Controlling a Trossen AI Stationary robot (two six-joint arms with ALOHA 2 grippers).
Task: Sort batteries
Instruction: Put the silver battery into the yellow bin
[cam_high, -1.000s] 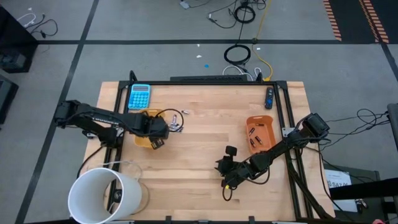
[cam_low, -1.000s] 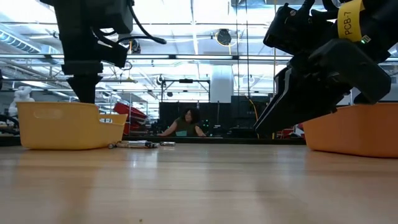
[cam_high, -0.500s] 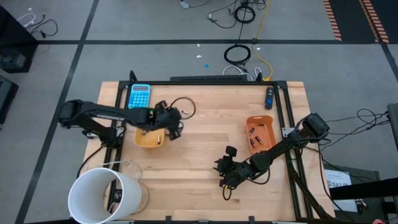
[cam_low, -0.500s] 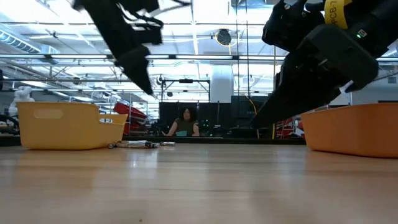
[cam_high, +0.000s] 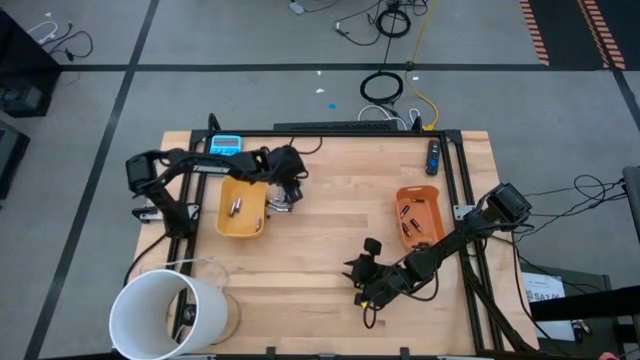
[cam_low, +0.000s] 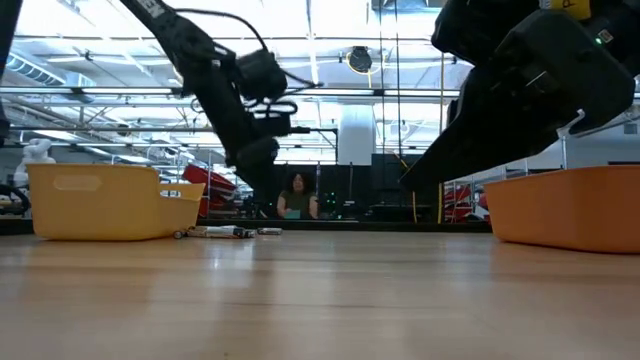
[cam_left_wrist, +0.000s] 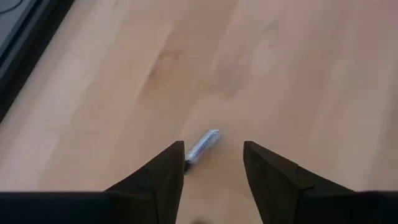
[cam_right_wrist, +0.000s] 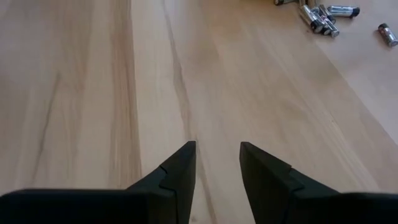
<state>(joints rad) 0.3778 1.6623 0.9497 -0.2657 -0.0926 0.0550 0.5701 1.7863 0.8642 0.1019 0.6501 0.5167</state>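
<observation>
Several silvery batteries lie loose on the wooden table just right of the yellow tray, which holds three cells. My left gripper hangs open over that pile, slanting down. One silver battery lies on the table between and just ahead of its fingertips. The orange tray at the right holds darker batteries. My right gripper stands open and empty over bare wood near the table's front middle, with the pile far ahead of it.
A blue calculator lies at the far left, partly under my left arm. A white bucket stands off the near left corner. A dark small device lies by the far right rail. A person sits in the room behind.
My left gripper has swung from above the yellow tray toward the table's far edge and right, sinking and tipping, and now hangs over the loose batteries beside the tray. My right gripper has risen slightly.
</observation>
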